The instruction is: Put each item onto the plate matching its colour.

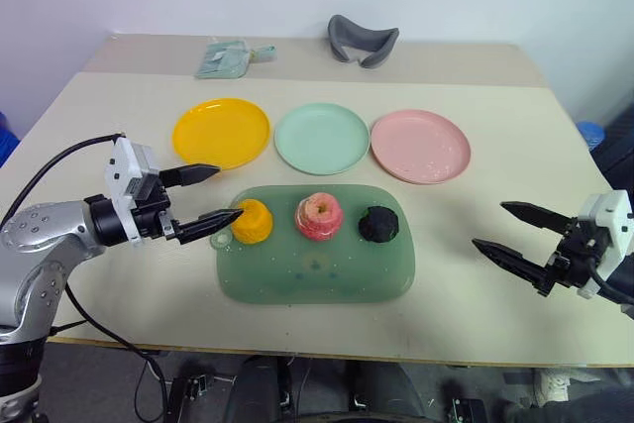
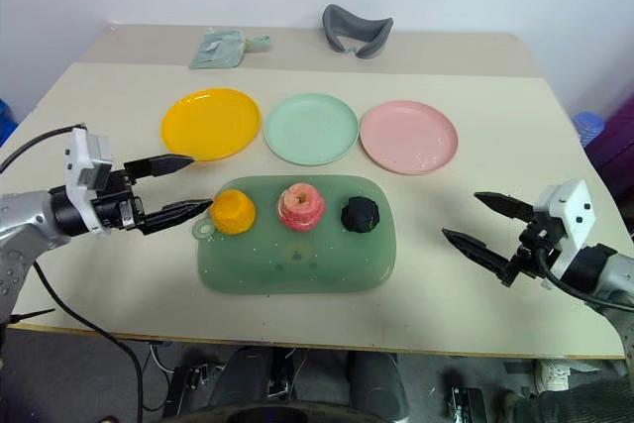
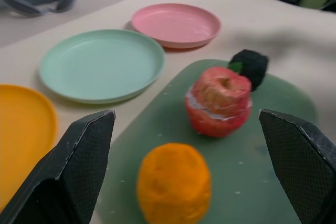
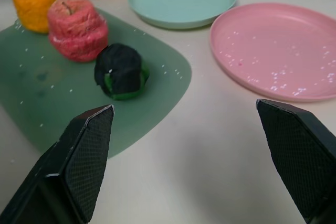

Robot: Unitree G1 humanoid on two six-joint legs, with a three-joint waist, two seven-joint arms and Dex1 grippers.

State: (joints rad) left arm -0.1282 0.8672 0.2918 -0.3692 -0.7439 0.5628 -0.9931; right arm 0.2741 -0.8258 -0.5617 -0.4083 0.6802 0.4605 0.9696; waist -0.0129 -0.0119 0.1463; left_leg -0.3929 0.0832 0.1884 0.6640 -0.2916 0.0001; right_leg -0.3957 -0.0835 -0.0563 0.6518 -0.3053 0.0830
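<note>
Both the left claw (image 1: 216,197) and right claw (image 1: 509,230) are seen spread wide and empty, the yellow-orange chunk (image 1: 254,221) partly hidden by a left fingertip.

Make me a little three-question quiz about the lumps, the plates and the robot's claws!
1. True or false: the yellow-orange chunk already sits on the round yellow plate.
2. Which lump lies between the other two on the translucent green mat?
3. Which gripper is closest to the yellow-orange chunk: A left gripper, B right gripper?

Key: 1 false. 2 the pink-red ridged apple-like piece, with the black knobbly ball beside it. 3 A.
</note>
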